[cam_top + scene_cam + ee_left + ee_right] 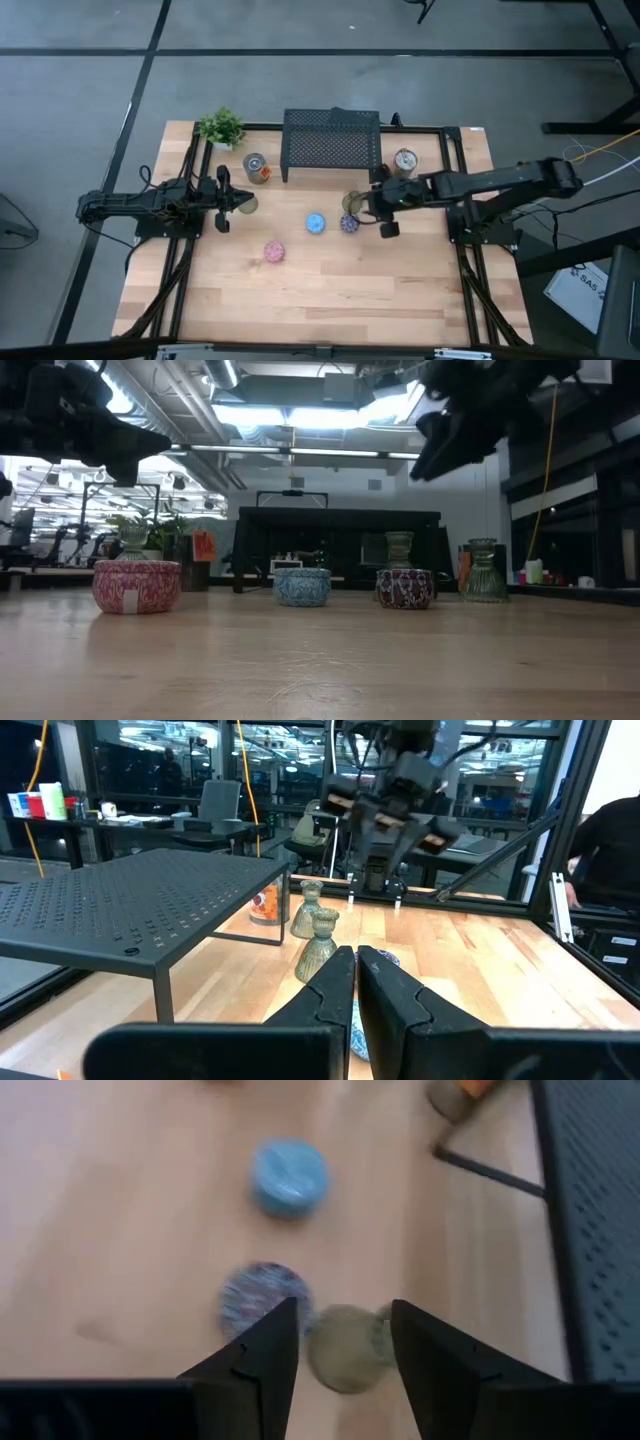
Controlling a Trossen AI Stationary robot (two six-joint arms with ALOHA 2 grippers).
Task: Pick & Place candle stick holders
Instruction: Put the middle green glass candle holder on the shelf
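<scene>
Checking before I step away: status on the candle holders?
Right hand open, above the clear glass holder, nothing gripped. Left hand shut, empty, at table's left. Purple holder close beside the glass one; could get bumped.

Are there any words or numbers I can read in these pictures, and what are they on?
None can be read.
White sheet beside the table: dark print, too small to read.
Pink round patterned candle holder: white label, no text legible.
Silver-and-orange can-like holder: orange side, markings too blurred to read.
</scene>
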